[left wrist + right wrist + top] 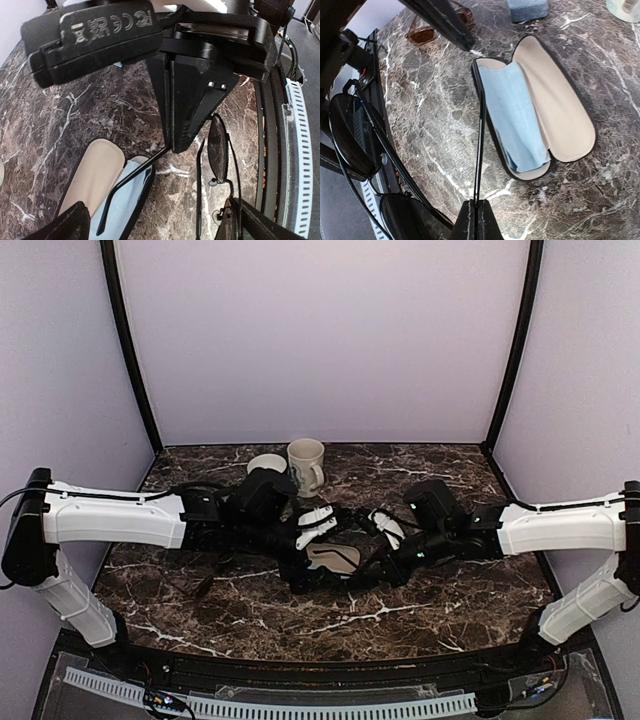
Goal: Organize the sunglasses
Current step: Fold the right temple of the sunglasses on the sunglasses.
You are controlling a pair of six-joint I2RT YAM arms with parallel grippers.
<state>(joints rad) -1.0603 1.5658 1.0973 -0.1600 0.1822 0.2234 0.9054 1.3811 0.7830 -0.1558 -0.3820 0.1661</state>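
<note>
The black thin-framed sunglasses (352,135) hang in the air between both grippers, beside the open black case (560,115), which has a beige lining and a blue cloth (512,115). My right gripper (476,207) is shut on one thin arm of them (481,145). My left gripper (173,145) is wide open near a thin arm (135,180) that reaches over the case (95,170); the lenses (218,150) hang to its right. In the top view both grippers, left (315,525) and right (386,530), meet above the case (335,558). The brownish sunglasses (427,31) lie on the marble further off.
A grey-blue case (527,9) lies beyond the open case. A cream mug (306,465) and a white dish (265,462) stand at the back. The table's front rail (295,150) runs close to the hanging lenses.
</note>
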